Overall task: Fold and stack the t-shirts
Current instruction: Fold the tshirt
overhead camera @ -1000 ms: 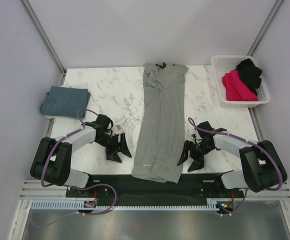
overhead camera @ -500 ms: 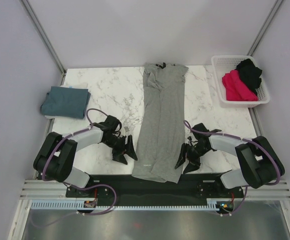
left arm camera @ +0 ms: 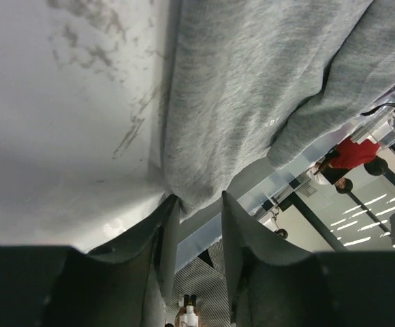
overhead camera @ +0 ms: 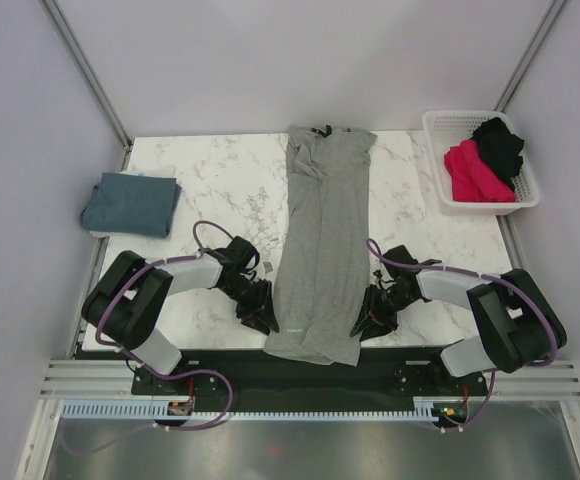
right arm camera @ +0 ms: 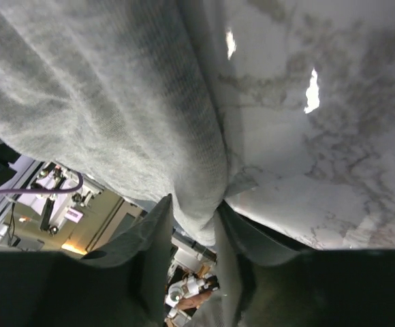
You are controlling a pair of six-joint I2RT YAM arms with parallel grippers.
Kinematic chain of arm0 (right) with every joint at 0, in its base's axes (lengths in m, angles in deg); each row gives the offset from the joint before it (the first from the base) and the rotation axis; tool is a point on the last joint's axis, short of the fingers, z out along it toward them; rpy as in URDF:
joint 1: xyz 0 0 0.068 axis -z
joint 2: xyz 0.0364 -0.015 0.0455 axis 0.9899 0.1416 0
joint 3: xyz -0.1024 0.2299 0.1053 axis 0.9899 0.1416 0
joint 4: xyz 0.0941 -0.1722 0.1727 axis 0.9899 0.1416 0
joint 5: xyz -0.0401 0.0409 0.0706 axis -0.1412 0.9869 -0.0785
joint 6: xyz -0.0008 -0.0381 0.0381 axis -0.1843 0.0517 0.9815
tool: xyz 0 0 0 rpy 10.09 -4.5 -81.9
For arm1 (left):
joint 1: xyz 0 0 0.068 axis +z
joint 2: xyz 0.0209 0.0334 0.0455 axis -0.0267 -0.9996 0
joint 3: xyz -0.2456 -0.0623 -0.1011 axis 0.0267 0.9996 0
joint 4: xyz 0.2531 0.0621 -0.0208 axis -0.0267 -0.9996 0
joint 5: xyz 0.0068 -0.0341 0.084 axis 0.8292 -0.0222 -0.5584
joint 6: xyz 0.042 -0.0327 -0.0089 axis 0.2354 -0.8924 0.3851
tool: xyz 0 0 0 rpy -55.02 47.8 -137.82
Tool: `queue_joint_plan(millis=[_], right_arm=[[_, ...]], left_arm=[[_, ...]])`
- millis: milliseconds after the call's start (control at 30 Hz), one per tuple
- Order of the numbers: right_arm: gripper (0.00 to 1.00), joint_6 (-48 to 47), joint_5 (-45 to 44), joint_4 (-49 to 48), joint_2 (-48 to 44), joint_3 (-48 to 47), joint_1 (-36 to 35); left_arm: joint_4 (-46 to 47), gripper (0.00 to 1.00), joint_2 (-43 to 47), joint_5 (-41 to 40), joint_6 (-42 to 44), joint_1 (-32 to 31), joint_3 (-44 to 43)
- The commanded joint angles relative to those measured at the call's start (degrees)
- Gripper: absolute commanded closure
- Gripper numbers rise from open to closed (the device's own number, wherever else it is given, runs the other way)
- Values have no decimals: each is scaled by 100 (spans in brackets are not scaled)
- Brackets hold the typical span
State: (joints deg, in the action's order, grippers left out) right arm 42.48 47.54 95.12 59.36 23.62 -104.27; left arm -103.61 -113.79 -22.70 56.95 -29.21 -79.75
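From above, the grey shirt (overhead camera: 320, 245) lies folded into a long narrow strip down the middle of the marble table (overhead camera: 220, 180), collar at the far edge, hem reaching the near edge and spilling a little onto the black base plate. The left gripper (overhead camera: 258, 310) presses against the strip's left edge near the hem; the right gripper (overhead camera: 367, 318) meets the right edge at about the same level. Bare marble lies open on both sides of the strip. A folded teal shirt (overhead camera: 130, 203) sits at the table's left edge, well apart from the arms. In the far right corner a white basket (overhead camera: 455, 114) holds a pink shirt (overhead camera: 475, 172) and a black shirt (overhead camera: 498, 143).

The left wrist camera shows the grey shirt's long edge running along the marble, with its near corner at the tips of the two fingers; the room beyond shows through the gap from one to the other, so the left gripper is still closing on the grey shirt.

The right wrist camera shows a thick fold of the grey shirt's edge between that gripper's fingers, also still closing, with bare marble to the right of the fold
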Motion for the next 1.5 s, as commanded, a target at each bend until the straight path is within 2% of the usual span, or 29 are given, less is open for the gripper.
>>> queue_joint_plan(millis=[0, 100, 167, 200, 333, 500, 667, 1033, 1267, 1467], right_arm=[[63, -7, -291, -387, 45, 78, -35], [76, -51, -282, -387, 1, 104, -35], [83, -86, -291, -378, -43, 96, -35], [88, -95, -291, -361, -86, 87, -35], [99, -323, -440, -45, -324, -132, 0], [100, -842, -642, 623, -824, -651, 211], [100, -1114, -713, 922, -931, -1222, 483], [100, -1220, -713, 738, 281, -3031, 1195], [100, -1176, -818, 317, 1204, -4069, 1503], [100, -1079, -810, -131, 2206, -4975, 1609]], left_arm=[[245, 62, -5, 229, -264, -81, -143], [289, 73, 12, 246, -255, -107, -134], [315, 93, 56, 290, -238, -116, -151], [289, 98, 73, 264, -238, -116, -160], [280, 98, 214, 334, -159, -116, -256], [166, 98, 346, 308, 60, -90, -783], [26, 98, 162, 352, 315, -2, -1538], [-274, 98, -479, 475, 606, 692, -3191], [-256, 98, -1446, 545, 711, 1210, -4509], [-107, 98, -2605, 501, 773, 1343, -5774]])
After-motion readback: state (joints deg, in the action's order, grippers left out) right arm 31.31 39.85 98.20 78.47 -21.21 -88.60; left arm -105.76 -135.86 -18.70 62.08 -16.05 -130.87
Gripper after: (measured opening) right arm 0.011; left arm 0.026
